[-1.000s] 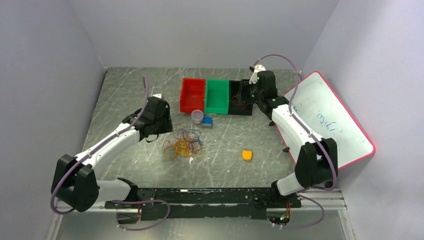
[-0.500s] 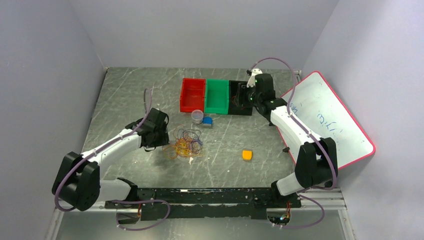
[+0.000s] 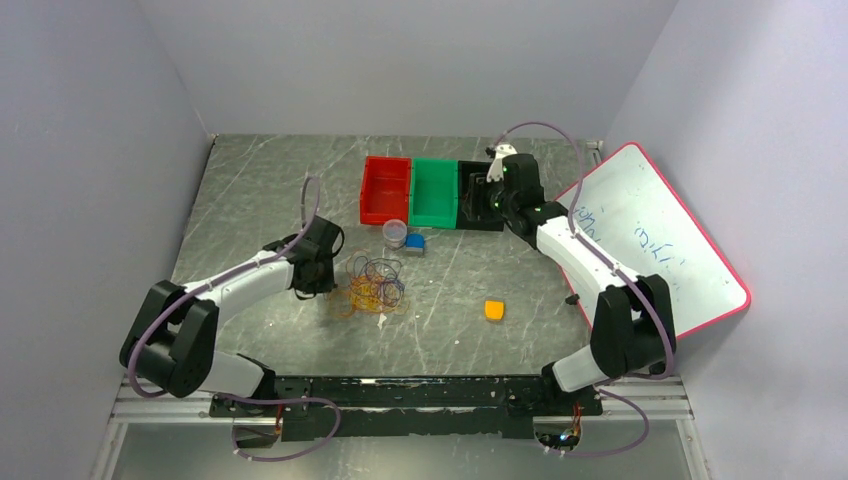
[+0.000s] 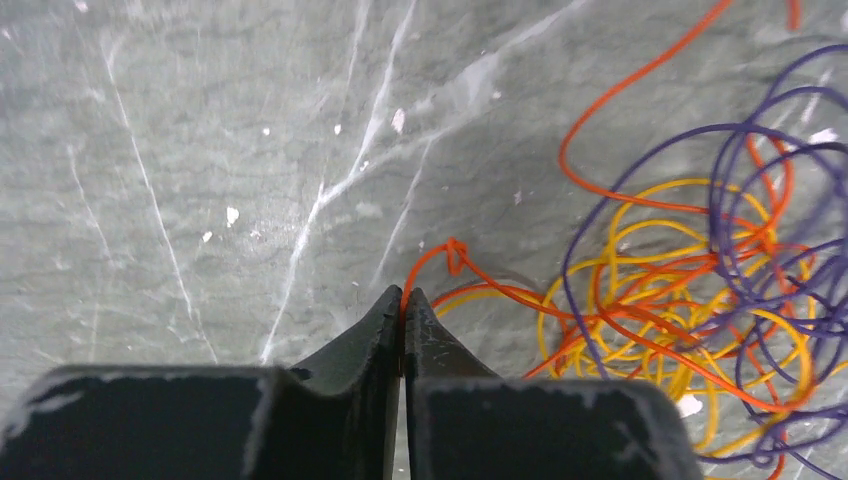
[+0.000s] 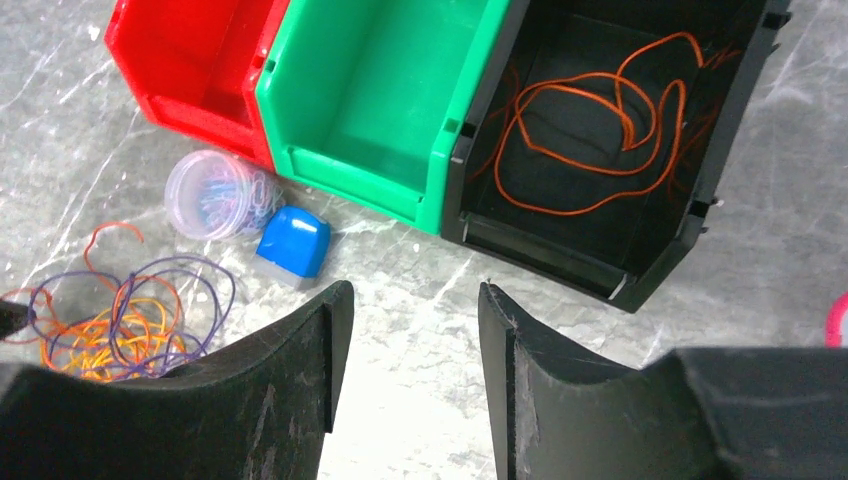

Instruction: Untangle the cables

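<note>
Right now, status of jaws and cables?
Left jaws shut on red-orange cable at tangle edge. Right jaws open, empty, near black bin. Purple loops cross it.

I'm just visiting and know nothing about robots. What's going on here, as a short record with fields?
Left hand: shut, pinching a red-orange cable at the pile's edge
Pile: yellow, purple and red-orange cables tangled on the table
Right hand: open and empty
Black bin: holds one loose orange cable
Green bin: looks empty
</note>
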`<action>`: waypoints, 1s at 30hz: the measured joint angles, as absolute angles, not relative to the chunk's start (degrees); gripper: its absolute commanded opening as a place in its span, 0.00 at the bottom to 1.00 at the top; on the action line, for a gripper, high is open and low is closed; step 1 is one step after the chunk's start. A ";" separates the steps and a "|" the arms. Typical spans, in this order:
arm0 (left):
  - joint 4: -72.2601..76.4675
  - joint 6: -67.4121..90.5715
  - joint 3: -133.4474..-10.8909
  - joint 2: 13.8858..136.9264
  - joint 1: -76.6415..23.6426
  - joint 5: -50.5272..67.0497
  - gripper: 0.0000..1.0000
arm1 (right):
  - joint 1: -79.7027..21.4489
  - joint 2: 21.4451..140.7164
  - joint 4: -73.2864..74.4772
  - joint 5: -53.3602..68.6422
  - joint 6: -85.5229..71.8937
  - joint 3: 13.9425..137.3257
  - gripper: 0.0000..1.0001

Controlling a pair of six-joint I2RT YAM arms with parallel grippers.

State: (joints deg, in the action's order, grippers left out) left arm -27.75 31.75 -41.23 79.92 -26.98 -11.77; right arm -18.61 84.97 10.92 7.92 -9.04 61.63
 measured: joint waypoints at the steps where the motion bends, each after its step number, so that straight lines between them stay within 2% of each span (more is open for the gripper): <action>1: -27.94 31.27 -41.80 80.05 -26.98 -11.79 0.07 | -18.87 84.79 10.70 7.97 -9.08 61.28 0.53; 7: -30.22 29.06 -47.72 79.24 -26.98 -13.08 0.07 | -20.93 81.28 8.75 8.40 -9.76 58.22 0.54; 14: -33.80 23.05 -56.90 71.79 -27.00 -14.02 0.07 | -23.81 77.60 2.11 12.29 -10.70 54.78 0.59; 22: -34.04 14.28 -63.83 63.81 -27.00 -9.69 0.07 | -31.00 78.39 -6.46 18.06 -11.94 54.52 0.63; 30: -35.07 10.39 -70.65 62.15 -27.00 -5.98 0.07 | -36.34 83.26 -16.43 21.45 -15.31 54.98 0.67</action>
